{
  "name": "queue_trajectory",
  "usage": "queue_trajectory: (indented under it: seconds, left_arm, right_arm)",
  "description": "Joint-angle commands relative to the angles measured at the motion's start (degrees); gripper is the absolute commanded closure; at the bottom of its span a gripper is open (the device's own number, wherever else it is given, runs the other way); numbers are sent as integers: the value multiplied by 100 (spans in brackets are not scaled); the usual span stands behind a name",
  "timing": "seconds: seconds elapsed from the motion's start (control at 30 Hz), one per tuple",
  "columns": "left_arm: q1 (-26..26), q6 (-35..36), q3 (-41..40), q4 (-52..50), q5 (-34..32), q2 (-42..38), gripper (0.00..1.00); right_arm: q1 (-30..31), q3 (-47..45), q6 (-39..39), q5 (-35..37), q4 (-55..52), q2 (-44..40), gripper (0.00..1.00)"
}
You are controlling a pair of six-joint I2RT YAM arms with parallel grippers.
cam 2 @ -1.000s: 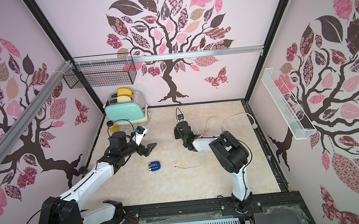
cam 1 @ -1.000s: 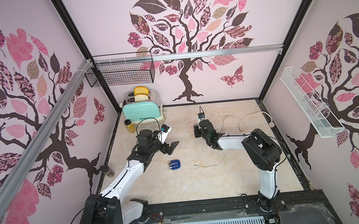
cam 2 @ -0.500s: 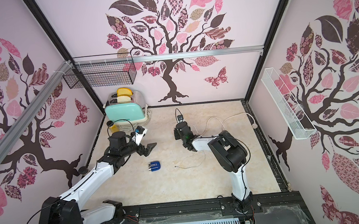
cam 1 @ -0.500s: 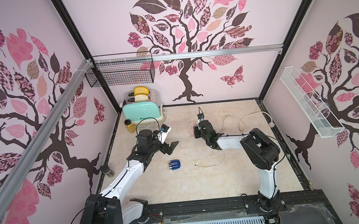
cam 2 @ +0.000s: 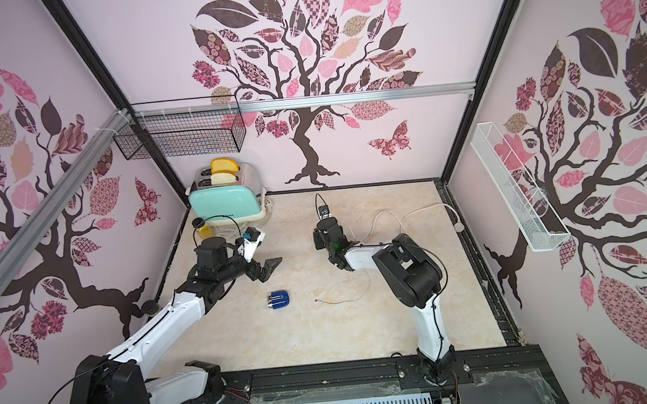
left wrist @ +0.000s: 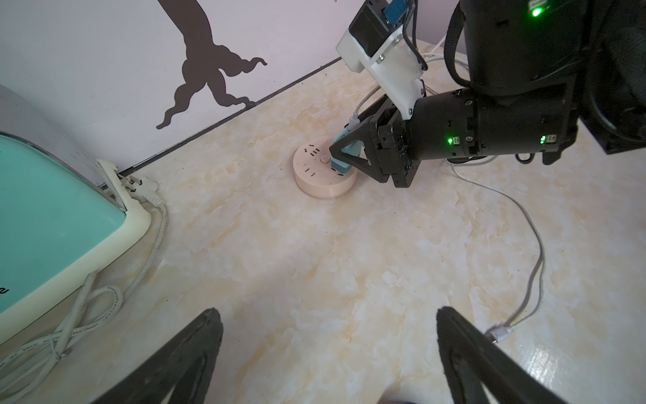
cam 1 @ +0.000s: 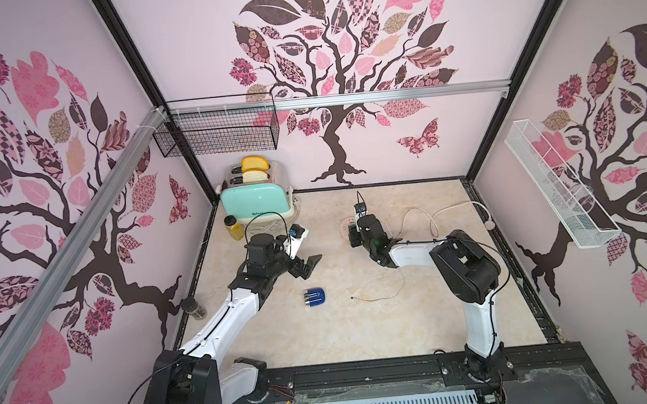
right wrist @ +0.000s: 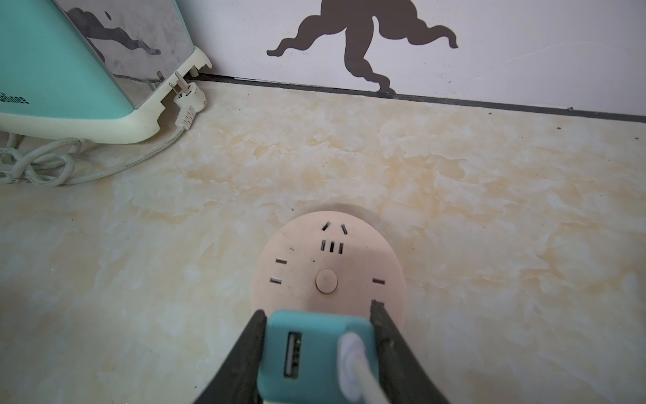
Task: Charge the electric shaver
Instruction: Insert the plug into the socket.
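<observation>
Shaver (cam 1: 314, 298) lies flat on open tabletop (cam 1: 331, 339), centre of both top views, free room on all sides. Loose cable end (cam 1: 354, 297) sits just right of it. Toaster (cam 1: 255, 200) fills the upper-left corner. Left gripper (cam 1: 308, 267) hovers just above-left of shaver, jaws spread wide, empty. Right arm reaches low toward back wall. Right gripper (right wrist: 318, 311) clamps a teal adapter (right wrist: 314, 335) at the pink socket hub (right wrist: 328, 266).
</observation>
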Motion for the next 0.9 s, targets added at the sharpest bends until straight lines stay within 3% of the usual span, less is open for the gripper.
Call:
queue_trajectory:
  seconds: [0.0, 0.5, 0.87]
  left_arm:
    - [24, 53, -79, 65, 68, -9, 2]
    - [41, 47, -86, 97, 87, -1, 2]
    - [51, 49, -95, 109, 106, 27, 2]
  right_arm:
    - [-80, 185, -111, 26, 23, 126, 100]
    - [-112, 194, -338, -65, 451, 118, 100]
    - [-149, 517, -271, -122, 80, 349, 100]
